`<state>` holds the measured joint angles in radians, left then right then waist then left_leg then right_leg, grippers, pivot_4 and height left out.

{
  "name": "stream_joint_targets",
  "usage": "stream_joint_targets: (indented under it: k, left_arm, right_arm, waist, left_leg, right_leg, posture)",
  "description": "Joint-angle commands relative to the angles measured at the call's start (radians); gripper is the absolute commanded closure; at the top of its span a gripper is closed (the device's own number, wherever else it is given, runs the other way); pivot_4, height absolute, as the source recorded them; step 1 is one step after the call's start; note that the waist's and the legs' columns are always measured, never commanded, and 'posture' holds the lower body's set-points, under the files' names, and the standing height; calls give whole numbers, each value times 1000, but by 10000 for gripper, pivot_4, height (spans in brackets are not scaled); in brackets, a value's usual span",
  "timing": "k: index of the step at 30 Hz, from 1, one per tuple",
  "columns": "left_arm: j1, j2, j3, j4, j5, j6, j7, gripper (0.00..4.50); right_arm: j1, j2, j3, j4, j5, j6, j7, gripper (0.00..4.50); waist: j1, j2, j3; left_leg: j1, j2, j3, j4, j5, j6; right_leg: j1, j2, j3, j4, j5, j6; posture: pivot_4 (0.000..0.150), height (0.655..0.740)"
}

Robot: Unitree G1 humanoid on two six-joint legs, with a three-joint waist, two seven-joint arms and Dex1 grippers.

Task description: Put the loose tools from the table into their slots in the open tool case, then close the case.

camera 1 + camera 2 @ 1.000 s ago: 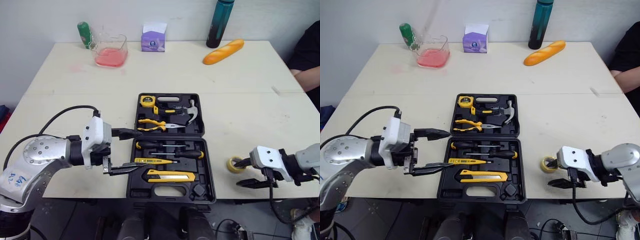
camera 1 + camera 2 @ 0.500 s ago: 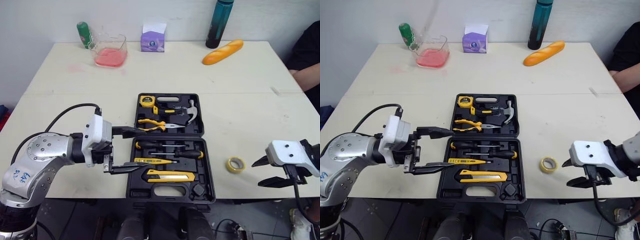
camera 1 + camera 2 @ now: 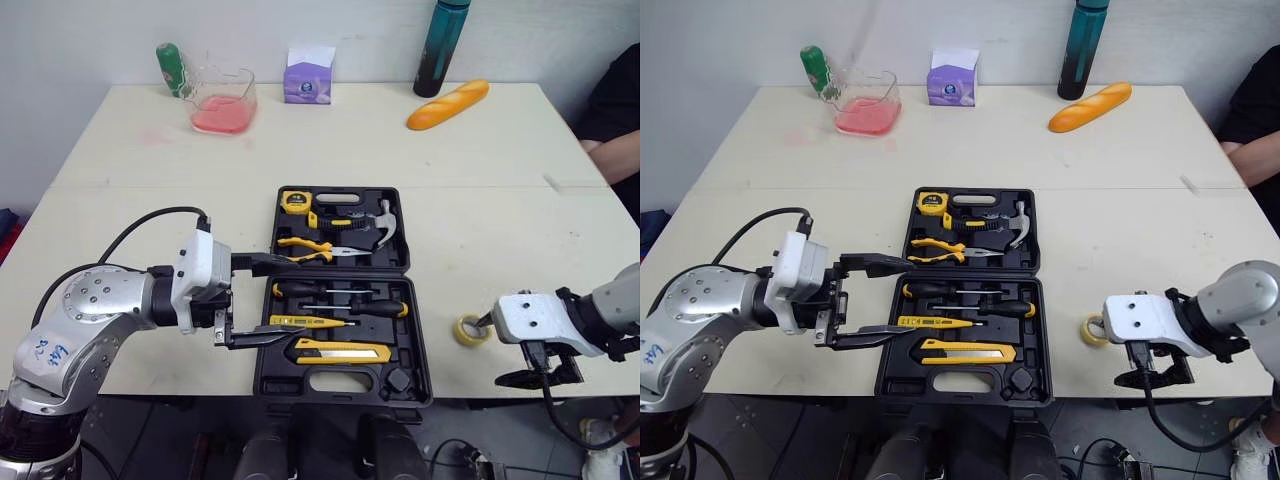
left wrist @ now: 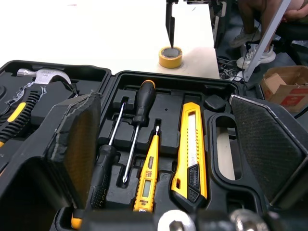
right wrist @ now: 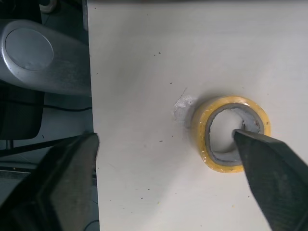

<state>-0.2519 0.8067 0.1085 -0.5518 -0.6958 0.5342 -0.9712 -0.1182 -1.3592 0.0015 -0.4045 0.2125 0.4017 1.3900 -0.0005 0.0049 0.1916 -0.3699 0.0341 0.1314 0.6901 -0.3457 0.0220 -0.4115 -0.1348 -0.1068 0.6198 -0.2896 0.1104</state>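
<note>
Two empty hands gape: left hand (image 3: 287,298) at tool case (image 3: 268,380), right hand (image 3: 490,351) over tape (image 3: 468,329) on cream table (image 3: 350,140)

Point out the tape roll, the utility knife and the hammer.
tape roll (image 4: 171,61), left wrist view, yellow side wall.
utility knife (image 4: 191,149), left wrist view, middle of yellow body.
hammer (image 3: 384,213), left eye view, silver head.

Cream table (image 3: 330,140) (two joined tops) against a white wall (image 3: 100,30).
</note>
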Motion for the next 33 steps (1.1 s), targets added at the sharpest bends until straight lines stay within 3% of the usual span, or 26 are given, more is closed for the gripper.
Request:
stream_joint_targets:
  k: [1,26,29,33]
  left_arm:
    - [7,9,14,-48,-10,1,11,0]
    - [27,23,28,-80,-19,10,27,0]
    - [31,26,30,-83,-21,8,25,0]
    - [38,31,29,-83,-34,4,2,0]
  right_arm:
    - [-18,3,23,-19,-5,12,6,296]
    - [-149,83,205,72,-151,-26,8,296]
    - [-167,89,215,74,-161,-26,10,8670]
    - [-183,80,229,85,-177,-46,27,27864]
  waist:
    - [0,0,0]
    - [-1,0,0]
    - [-1,0,0]
    - [-1,0,0]
  left_leg:
    - [0,0,0,0,0,0]
    - [0,0,0,2,0,0]
    - [0,0,0,2,0,0]
    - [0,0,0,2,0,0]
  right_leg:
    - [0,0,0,0,0,0]
    - [0,0,0,0,0,0]
    - [0,0,0,0,0,0]
    - [0,0,0,0,0,0]
  posture:
    - [1500,7400]
    - [1500,7400]
    - [1500,7400]
    - [1500,7400]
